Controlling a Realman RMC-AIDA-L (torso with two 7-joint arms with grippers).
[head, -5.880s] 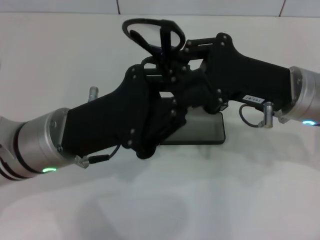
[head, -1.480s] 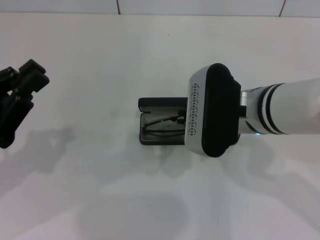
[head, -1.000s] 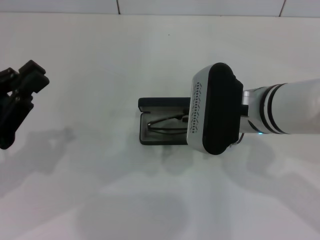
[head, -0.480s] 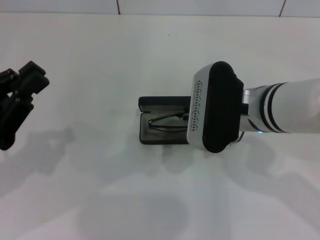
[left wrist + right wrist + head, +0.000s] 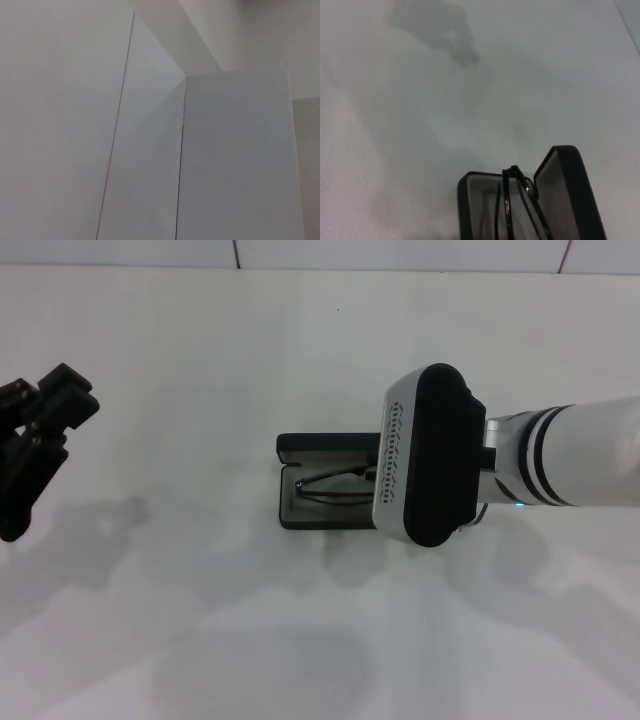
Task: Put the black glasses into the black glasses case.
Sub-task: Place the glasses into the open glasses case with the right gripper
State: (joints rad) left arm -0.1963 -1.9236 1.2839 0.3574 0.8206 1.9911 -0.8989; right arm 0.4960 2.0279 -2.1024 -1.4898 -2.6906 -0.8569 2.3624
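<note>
Glasses (image 5: 512,200) sit inside the open case (image 5: 300,515) mid-worktop, clearest from the right wrist; right gripper's grip probably hidden, left gripper (image 5: 35,455) parked at the left edge, grip unclear.

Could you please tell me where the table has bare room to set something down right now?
The table is bare in front of the black glasses case, and between it and the left gripper at the left edge. It is crowded only mid-table, where the right arm covers the case holding the black glasses.
</note>
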